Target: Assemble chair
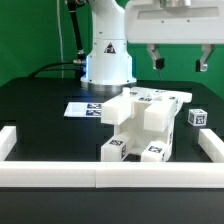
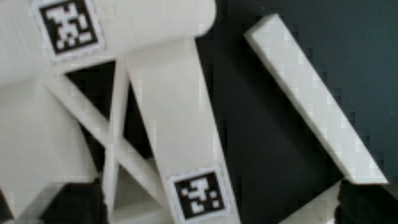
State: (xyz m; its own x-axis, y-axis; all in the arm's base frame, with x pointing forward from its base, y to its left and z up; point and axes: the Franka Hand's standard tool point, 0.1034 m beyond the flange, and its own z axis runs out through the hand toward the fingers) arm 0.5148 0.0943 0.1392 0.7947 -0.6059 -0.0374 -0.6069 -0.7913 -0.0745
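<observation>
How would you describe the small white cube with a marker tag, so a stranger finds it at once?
Start at the black table with the chunky white chair in its middle. Look past the chair towards the exterior view's right. There sits the small white cube, showing a black-and-white tag; unlike the other blocks, it stands alone, joined to nothing.

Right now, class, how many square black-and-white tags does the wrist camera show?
2: one tag on the broad white block, one on the long bar's end; more may be hidden.
</observation>
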